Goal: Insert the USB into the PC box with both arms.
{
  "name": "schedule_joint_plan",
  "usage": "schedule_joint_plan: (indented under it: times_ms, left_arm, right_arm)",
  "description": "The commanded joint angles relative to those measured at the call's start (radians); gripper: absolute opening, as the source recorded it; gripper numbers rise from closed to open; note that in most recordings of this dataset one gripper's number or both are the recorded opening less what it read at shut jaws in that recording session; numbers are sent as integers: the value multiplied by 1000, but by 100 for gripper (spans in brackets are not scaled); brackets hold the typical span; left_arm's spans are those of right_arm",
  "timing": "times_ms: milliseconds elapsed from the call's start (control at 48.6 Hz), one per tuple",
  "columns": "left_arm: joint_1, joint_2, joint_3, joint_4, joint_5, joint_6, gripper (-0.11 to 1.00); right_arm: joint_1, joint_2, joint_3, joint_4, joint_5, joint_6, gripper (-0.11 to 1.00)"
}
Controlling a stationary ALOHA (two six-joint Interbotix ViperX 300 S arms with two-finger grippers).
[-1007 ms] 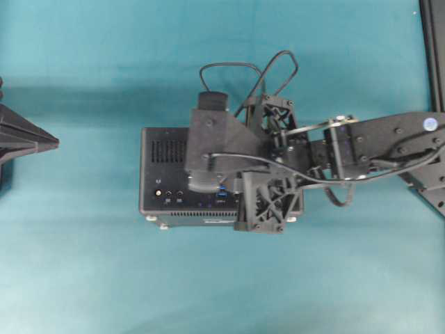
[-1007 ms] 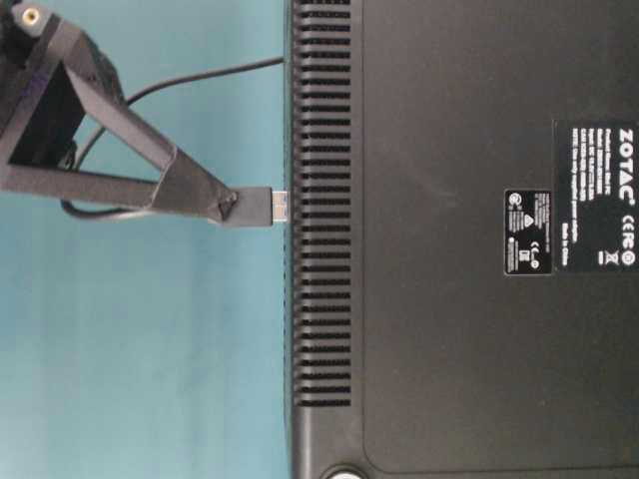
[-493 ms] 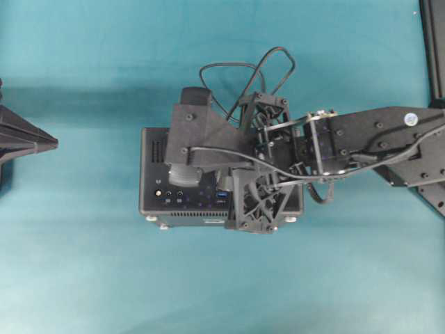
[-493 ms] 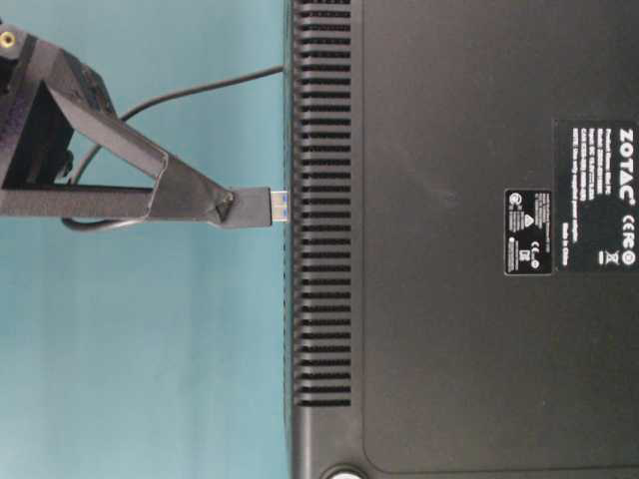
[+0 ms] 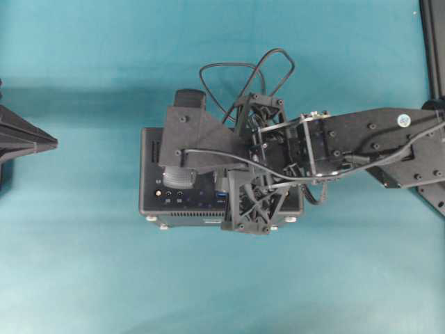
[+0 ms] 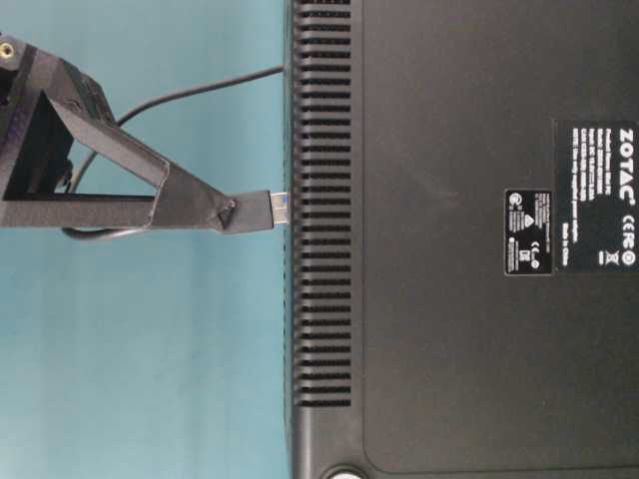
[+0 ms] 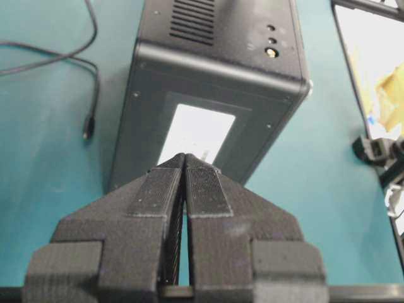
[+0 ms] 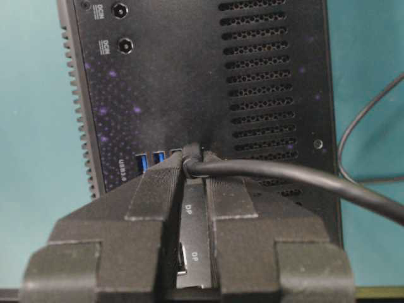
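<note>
Two claws: one on each arm, both in view.
Right claw (image 8: 189, 165): clenched on the USB plug (image 6: 257, 209), its cable (image 8: 297, 176) trailing off toward 3 o'clock in the right wrist view.
USB plug: level in the table-level view, grey metal tip (image 6: 281, 207) at the slotted edge of the PC box (image 6: 459, 239); whether it has entered a port I cannot tell.
Blue ports (image 8: 150, 161): just at 9 o'clock of the plug in the right wrist view (labelled USB beside them).
Left claw (image 7: 184, 159): pressed together on nothing, fingers (image 7: 158, 189) touching, pointing at the end face of the PC box from close by.
PC box: black, lying on the teal tabletop (image 5: 83, 264), near the centre of the overhead view under the right arm (image 5: 375, 142).
Cable slack: loops on the tabletop at 12 o'clock of the box in the overhead view.
</note>
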Motion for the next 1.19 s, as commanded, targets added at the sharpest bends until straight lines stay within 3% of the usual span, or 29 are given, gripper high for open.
schedule_joint_plan:
  times_ms: [0,473,904,1172]
  left_arm:
    - [0,6,-15,2,-9,-2,0]
    - [0,6,-25,2,-9,-2,0]
    - [0,6,-20,2,-9,-2,0]
    - [0,-3,-25,2,-8,-2,0]
  right_arm:
    - [14,-8,-20,20,-6,-3,9]
    - [-8,-2,-34,-3,48,-25,9]
    - [40,3,-23,-3,21,-9,9]
    - [26,-35,38,-3,-8,-5,9]
